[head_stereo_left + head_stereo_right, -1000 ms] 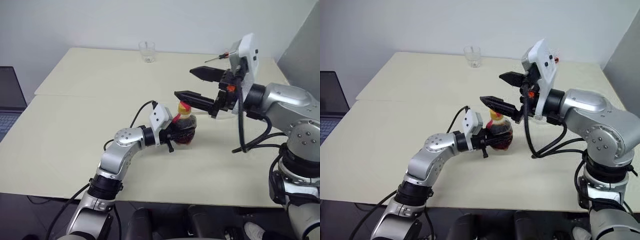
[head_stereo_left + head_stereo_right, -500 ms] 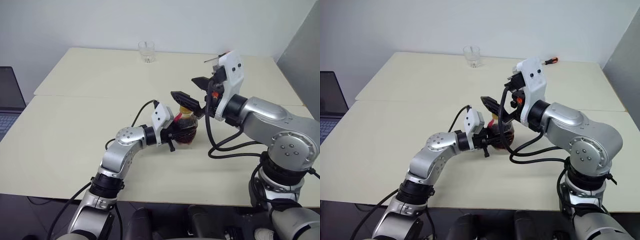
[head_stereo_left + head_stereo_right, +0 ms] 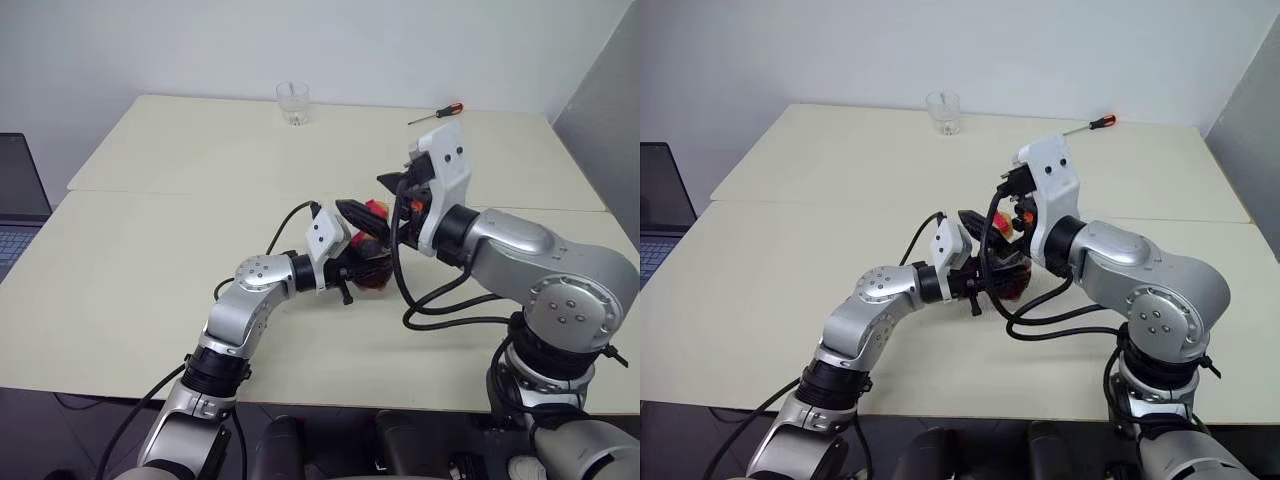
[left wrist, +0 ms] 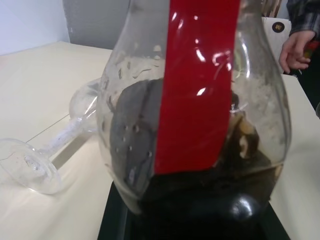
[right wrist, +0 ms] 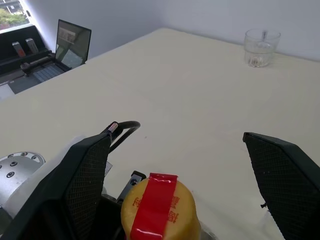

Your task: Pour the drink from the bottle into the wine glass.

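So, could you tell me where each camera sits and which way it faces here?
Left and right eye views: on the head, looking forward and down over the table; both arms show, left gripper shut on the bottle.
Left wrist view: along the left gripper, close on the bottle; the wine glass lies on its side behind.
Right wrist view: between the open right gripper fingers, down on the yellow cap.
Shared: head and right wrist views both show the tumbler.

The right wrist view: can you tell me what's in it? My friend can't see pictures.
The right gripper is open, one black finger on each side of the bottle's yellow cap, which has a red strip across it. Behind it lies a cream table with a short clear tumbler at the far edge, and a laptop beyond the table.
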`<act>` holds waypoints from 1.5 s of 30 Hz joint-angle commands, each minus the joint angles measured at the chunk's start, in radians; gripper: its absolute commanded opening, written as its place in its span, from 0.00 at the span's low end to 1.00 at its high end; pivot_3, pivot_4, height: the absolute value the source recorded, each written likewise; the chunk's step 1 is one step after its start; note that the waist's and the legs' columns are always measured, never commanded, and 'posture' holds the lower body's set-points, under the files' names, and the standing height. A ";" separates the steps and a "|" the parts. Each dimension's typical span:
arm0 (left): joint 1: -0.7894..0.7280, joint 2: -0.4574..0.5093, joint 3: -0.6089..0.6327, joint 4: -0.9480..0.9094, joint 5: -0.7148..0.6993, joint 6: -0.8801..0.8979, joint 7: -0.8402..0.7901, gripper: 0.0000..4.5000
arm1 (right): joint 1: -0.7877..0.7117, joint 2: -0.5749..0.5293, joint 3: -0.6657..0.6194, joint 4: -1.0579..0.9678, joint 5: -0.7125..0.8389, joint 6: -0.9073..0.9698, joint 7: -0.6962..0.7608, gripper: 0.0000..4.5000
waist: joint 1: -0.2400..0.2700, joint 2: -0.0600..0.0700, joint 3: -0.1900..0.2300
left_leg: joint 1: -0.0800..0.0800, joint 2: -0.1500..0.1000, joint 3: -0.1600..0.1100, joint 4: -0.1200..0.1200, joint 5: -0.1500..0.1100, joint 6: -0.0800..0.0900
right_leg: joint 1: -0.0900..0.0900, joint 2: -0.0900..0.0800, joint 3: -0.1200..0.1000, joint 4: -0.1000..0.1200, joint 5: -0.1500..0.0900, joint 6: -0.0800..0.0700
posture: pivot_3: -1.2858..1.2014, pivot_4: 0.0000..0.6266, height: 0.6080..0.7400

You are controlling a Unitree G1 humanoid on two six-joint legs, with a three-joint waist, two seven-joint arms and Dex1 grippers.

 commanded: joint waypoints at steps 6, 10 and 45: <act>-0.012 -0.012 0.000 -0.020 -0.009 -0.028 -0.002 0.18 | 0.019 -0.012 -0.030 0.006 -0.052 -0.057 -0.003 1.00 | 0.000 0.000 0.000 | 0.000 0.000 0.000 0.000 0.000 0.000 | 0.000 0.000 0.000 0.000 0.000 0.000 | 0.52 0.24 1.00; -0.008 -0.010 0.000 -0.023 -0.009 -0.027 -0.005 0.18 | 0.029 -0.040 -0.055 0.002 -0.042 -0.056 0.013 1.00 | 0.000 0.000 0.000 | 0.000 0.000 0.000 0.000 0.000 0.000 | 0.000 0.000 0.000 0.000 0.000 0.000 | 0.52 0.24 1.00; -0.012 0.030 0.014 -0.005 -0.017 -0.031 -0.008 0.17 | 0.113 -0.265 -0.285 -0.126 0.283 0.067 0.145 1.00 | 0.000 0.000 0.000 | 0.000 0.000 0.000 0.000 0.000 0.000 | 0.000 0.000 0.000 0.000 -0.001 0.002 | 0.52 0.24 1.00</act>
